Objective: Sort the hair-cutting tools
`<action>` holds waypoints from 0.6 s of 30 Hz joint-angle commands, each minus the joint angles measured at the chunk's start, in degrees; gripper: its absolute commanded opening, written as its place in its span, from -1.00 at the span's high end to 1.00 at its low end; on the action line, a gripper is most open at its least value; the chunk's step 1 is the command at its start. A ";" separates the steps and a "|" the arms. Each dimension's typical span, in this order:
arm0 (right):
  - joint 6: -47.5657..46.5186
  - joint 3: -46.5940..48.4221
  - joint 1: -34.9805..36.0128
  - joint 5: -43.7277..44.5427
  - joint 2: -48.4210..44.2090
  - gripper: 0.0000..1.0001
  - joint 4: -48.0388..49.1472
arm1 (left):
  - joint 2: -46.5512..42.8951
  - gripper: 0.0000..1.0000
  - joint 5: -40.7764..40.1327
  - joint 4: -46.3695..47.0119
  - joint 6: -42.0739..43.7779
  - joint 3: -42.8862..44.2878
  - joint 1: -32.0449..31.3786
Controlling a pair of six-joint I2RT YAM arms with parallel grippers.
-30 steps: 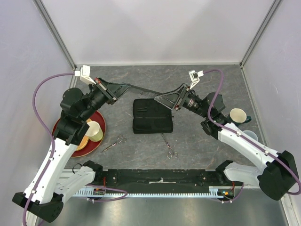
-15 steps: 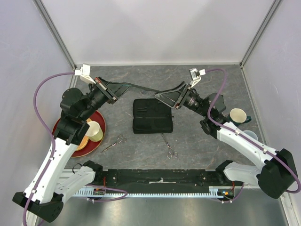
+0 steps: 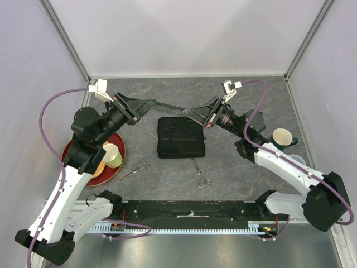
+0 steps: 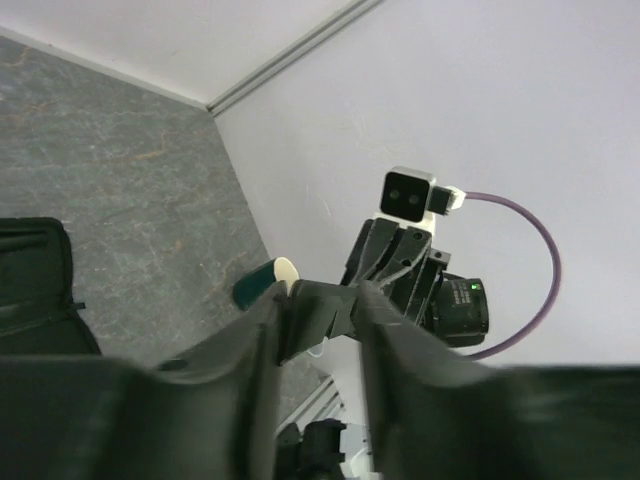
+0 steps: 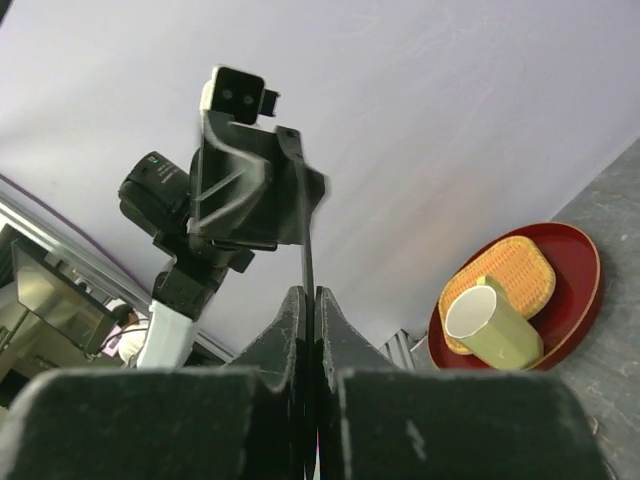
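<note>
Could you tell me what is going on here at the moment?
The two arms meet in the air by the black case, handing over a slim black comb. The right gripper is shut on one end; the left gripper stands slightly open at the other. Two scissors lie untouched on the table.

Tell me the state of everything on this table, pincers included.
Comb: in the air, gripped by the right pincer.
Right pincer: shut on the comb.
Left pincer: open around the comb's other end.
Case: open, flat on the table.
Scissors by the plate: lying flat, untouched.
Other scissors: lying flat, untouched.
Cup: upright on the plate.
</note>
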 commanded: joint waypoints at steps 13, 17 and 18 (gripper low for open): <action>-19.24 3.08 -7.40 3.07 2.02 1.00 -43.17 | -6.20 -0.89 -12.03 -13.17 6.30 -13.95 -0.09; -23.81 1.06 -9.69 0.08 5.54 1.00 -50.03 | -2.60 -0.87 -7.12 -8.96 5.86 -20.55 -0.09; -24.60 -0.25 -10.56 -0.44 6.85 1.00 -51.35 | -1.55 -0.84 -5.89 -5.47 5.60 -21.86 -0.09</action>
